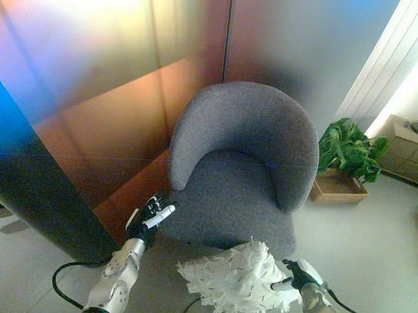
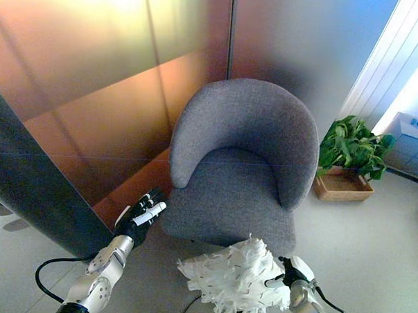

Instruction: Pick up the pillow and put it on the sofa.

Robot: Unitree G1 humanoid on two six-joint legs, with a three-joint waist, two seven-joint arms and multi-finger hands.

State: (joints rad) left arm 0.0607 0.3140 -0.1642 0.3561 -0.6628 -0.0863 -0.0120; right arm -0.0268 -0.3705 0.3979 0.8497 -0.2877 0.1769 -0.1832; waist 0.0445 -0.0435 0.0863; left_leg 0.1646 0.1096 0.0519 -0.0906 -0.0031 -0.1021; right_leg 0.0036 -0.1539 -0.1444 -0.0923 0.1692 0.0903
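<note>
Standing against a wall of brown and grey panels [image 1: 113, 118], a round-backed grey fabric armchair [image 1: 243, 165] fills the middle of the scene, serving as the sofa, with its seat bare. Below its front edge, a shaggy white pillow [image 1: 238, 279] with long fluffy tufts sits low in the foreground, not on the seat. The robot's right hand [image 1: 294, 277] is at the pillow's right edge, its dark fingers against the tufts, though whether they grip cannot be told. The left hand [image 1: 153, 213] is raised beside the chair's front left corner, close to the seat edge, fingers relaxed and holding nothing. To the right, a leafy green plant [image 1: 348, 149] grows from a shallow wooden box [image 1: 338, 190] on the pale floor [image 1: 372, 233].
</note>
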